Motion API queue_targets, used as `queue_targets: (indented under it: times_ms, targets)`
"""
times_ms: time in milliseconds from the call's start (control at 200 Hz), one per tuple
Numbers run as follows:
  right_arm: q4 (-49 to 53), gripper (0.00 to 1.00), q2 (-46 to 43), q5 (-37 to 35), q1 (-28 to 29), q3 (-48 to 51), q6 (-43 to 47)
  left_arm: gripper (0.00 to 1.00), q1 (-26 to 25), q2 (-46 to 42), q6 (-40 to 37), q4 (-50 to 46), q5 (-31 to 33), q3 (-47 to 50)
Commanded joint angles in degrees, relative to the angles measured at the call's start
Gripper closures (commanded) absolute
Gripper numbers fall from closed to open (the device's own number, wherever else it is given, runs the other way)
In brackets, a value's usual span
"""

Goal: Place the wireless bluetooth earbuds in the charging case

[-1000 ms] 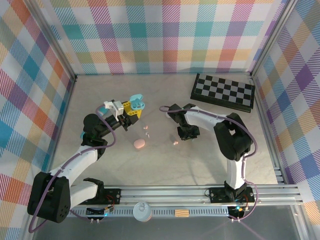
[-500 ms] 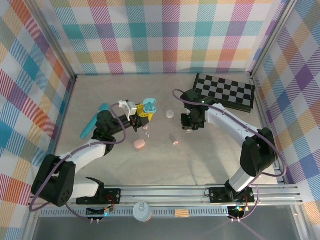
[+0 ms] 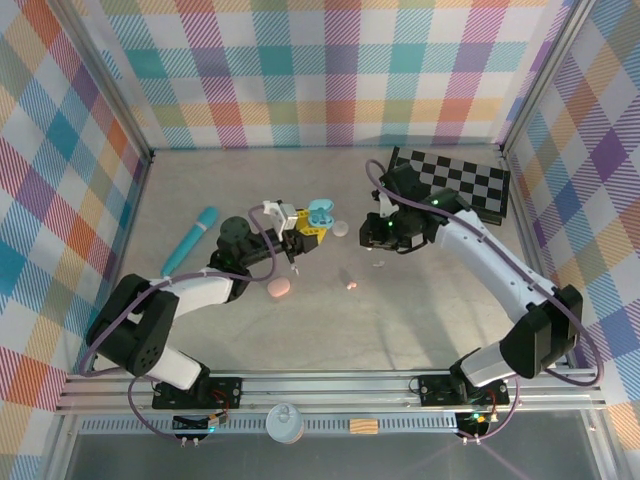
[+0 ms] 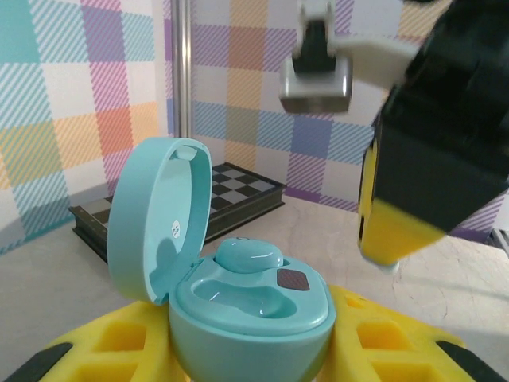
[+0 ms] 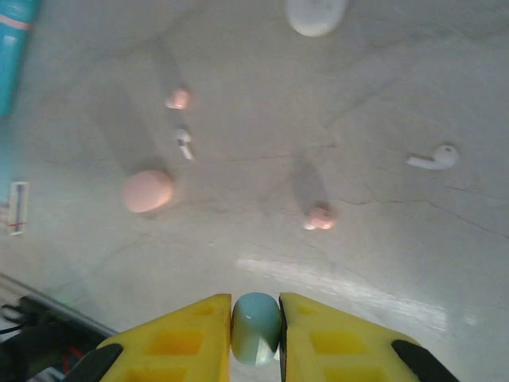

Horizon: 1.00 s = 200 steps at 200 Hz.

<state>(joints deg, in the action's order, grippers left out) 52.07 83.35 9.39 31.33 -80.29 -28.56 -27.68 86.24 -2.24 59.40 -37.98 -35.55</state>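
My left gripper (image 4: pixel 248 347) is shut on the open teal charging case (image 4: pixel 253 318). Its lid (image 4: pixel 155 216) stands up at the left. One light blue earbud (image 4: pixel 249 255) sits in the far socket, and the near socket (image 4: pixel 237 288) is empty. My right gripper (image 5: pixel 256 320) is shut on a second light blue earbud (image 5: pixel 256 328), held above the table. From above, the case (image 3: pixel 320 212) in the left gripper (image 3: pixel 306 224) hangs a short way left of the right gripper (image 3: pixel 386 236). The right gripper's yellow finger (image 4: pixel 398 227) hangs clear of the case, to its right.
On the table lie a pink case (image 5: pixel 147 190), two pink earbuds (image 5: pixel 320 217) (image 5: pixel 178 98), two white earbuds (image 5: pixel 184 144) (image 5: pixel 433 157) and a white case (image 5: pixel 316 14). A long teal tube (image 3: pixel 190 240) lies at the left. A folded chessboard (image 3: pixel 450 185) lies at the back right.
The left gripper has carried the open case to the right, toward the middle. The right gripper has risen from the table with the light blue earbud and moved back toward the case.
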Motion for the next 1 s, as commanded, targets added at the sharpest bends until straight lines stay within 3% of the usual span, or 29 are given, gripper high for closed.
queue_targets:
  times_ms: [0, 385, 995]
  targets:
    - [-3.15, 0.79, -1.84, 7.31, -0.74, -2.04, -1.65, 0.7, -1.42, 1.48, -1.04, 5.61, 0.53, -2.14]
    - [-14.54, 0.79, -0.71, 20.02, -1.41, -3.72, -4.47, 0.7, -4.56, 5.06, 0.83, 9.73, 3.17, -3.77]
    - [-16.97, 0.79, 4.08, 20.32, -1.84, -5.49, -4.93, 0.7, -7.17, 7.08, 1.7, 10.49, 4.27, -6.46]
